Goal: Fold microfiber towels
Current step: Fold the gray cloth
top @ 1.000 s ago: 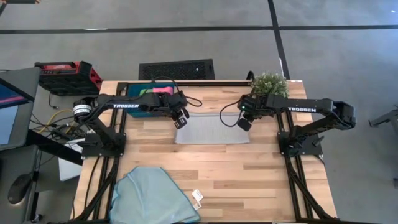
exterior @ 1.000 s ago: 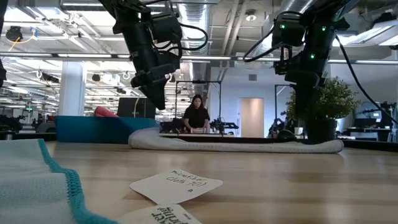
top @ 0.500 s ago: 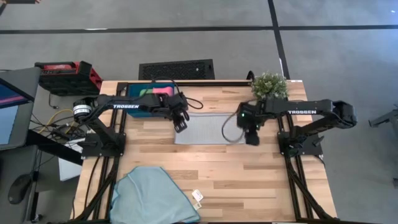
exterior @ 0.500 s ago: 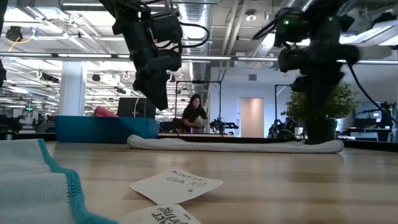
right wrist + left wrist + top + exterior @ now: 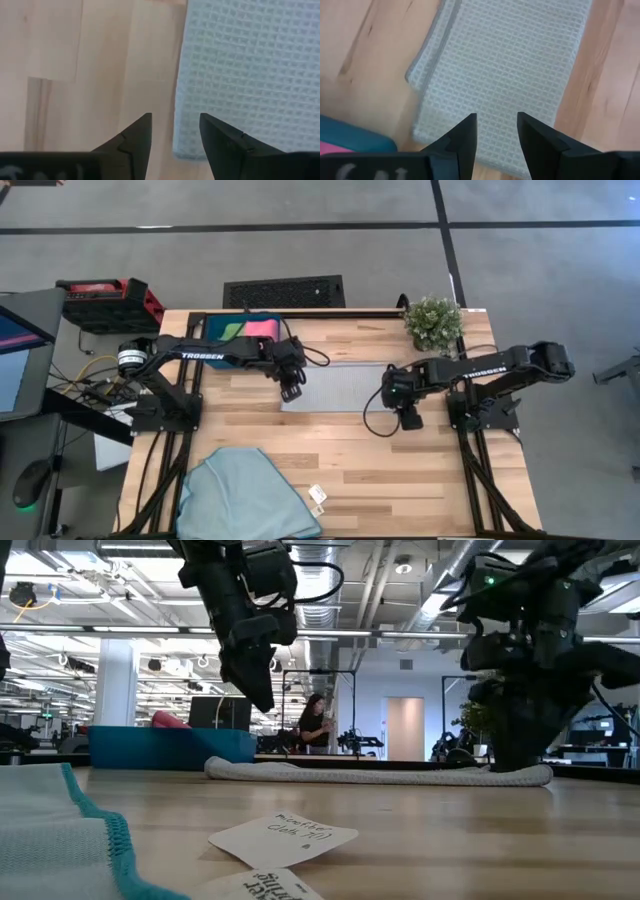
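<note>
The left tool (image 5: 291, 392) hangs over the left end of the pale grey towel (image 5: 340, 387), its fingers (image 5: 465, 137) parted by a narrow gap and gripping nothing, clear of the cloth in the low view. The right tool (image 5: 411, 420) sits low at the towel's right front corner, fingers (image 5: 137, 135) likewise a little apart and empty; whether they touch the wooden surface (image 5: 400, 470) I cannot tell. The grey towel lies folded in a flat strip across the middle of the surface. The light blue towel (image 5: 248, 495) is spread at the front left, cut off by the picture's edge, with paper tags (image 5: 318, 498) beside it. Pink and green cloths in the teal tray (image 5: 215, 330) are partly hidden by the left arm. Since a second ago the right tool has dropped from above the towel's right edge toward the front, and the left has edged slightly toward the front.
</note>
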